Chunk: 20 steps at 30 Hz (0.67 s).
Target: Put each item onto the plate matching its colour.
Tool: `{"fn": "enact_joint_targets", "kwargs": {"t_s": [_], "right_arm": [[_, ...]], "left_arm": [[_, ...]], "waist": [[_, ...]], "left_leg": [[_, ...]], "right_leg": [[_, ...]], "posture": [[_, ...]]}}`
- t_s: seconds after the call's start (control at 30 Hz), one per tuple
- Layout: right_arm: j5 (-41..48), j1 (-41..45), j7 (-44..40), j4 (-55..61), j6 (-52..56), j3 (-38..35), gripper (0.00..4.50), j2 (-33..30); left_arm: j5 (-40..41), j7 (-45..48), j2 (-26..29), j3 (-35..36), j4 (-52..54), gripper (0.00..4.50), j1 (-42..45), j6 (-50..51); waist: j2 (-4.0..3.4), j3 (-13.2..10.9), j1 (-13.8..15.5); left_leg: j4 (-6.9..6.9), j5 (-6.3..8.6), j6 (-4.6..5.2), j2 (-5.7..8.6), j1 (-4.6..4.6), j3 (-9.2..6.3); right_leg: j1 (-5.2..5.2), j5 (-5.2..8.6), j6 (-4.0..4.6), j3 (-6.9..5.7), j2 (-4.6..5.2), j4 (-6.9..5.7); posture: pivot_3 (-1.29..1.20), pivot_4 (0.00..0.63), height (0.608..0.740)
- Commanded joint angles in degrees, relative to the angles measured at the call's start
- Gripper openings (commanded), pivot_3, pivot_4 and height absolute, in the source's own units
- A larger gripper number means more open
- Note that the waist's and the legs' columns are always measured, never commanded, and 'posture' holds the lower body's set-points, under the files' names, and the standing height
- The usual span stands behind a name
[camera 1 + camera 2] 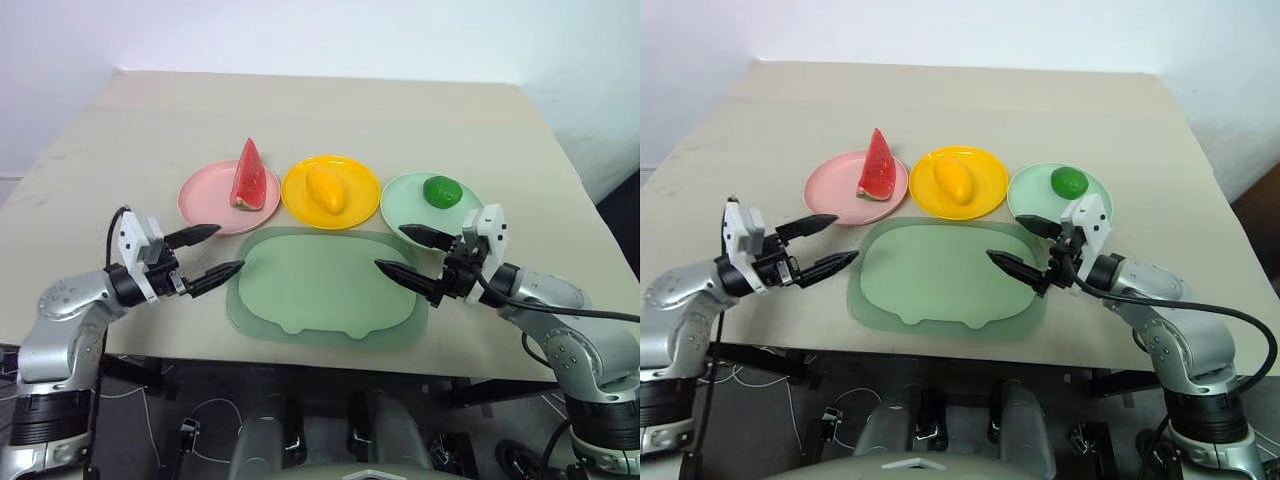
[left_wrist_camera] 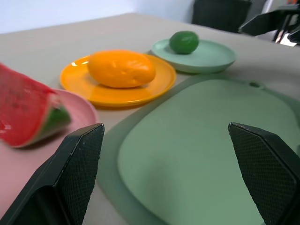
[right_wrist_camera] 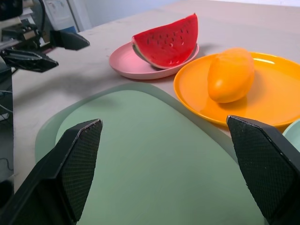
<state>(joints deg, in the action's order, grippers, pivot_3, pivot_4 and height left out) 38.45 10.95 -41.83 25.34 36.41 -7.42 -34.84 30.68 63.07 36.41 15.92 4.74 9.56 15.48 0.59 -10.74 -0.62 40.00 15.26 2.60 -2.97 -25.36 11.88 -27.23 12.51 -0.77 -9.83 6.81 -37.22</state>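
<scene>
Three toy fruits sit sorted on a beige bench: the red watermelon wedge stands on the pink plate, the yellow mango lies on the yellow plate, and the small green lime rests on the pale green plate. The plates form a row across the middle of the bench, pink toward its left edge, green toward its right, with the yellow one between them and close to both. Just on the near side of the row lies a large flat green mat, its front reaching the bench's near edge.

The left end effector hovers beside the mat's left side, fingers spread wide and gripping nothing, just nearer the bench's front edge than the pink plate and apart from the watermelon. The right end effector hangs over the mat's right side, likewise wide open and empty, its fingers pointing inward. The lime lies beyond it, on the far side of the green plate, well clear of the fingertips. The mango sits between the two end effectors and farther back, touched by neither.
</scene>
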Motion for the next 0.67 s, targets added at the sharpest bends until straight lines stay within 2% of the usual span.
{"fn": "enact_joint_targets", "kwargs": {"t_s": [0.03, 0.37, 0.67], "right_arm": [[0.3, 0.1, -0.3, 0.7, -1.3, -1.5, 4.50, -0.4], [-0.7, -0.3, -0.2, 0.5, -2.5, -1.6, 4.50, -0.4], [0.3, -1.5, -0.9, 2.0, -0.9, -2.5, 4.50, -2.2]], "left_arm": [[0.1, 1.5, 0.4, -0.1, -0.9, 4.45, 0.6, -3.3], [0.9, 5.5, -1.0, -0.2, -9.1, 4.45, 1.2, -9.0], [2.4, 3.4, -4.5, -1.2, -6.7, 4.45, 0.2, -8.5]], "waist": [[0.00, 0.0, 0.0], [0.00, 0.0, 0.0], [0.01, 0.0, 0.0]], "left_leg": [[0.00, 0.00, 0.01, 0.00, 0.00, 0.00], [-0.01, 0.02, 0.03, 0.00, 0.00, -0.01], [0.00, 0.03, 0.06, 0.00, 0.00, -0.01]], "right_leg": [[0.00, 0.01, -0.02, 0.00, 0.01, 0.01], [-0.01, 0.00, 0.00, 0.00, 0.00, 0.02], [0.02, -0.01, -0.01, 0.00, 0.01, 0.04]], "posture": [[0.00, 0.150, 0.696], [0.00, 0.150, 0.696], [0.00, 0.150, 0.696]]}}
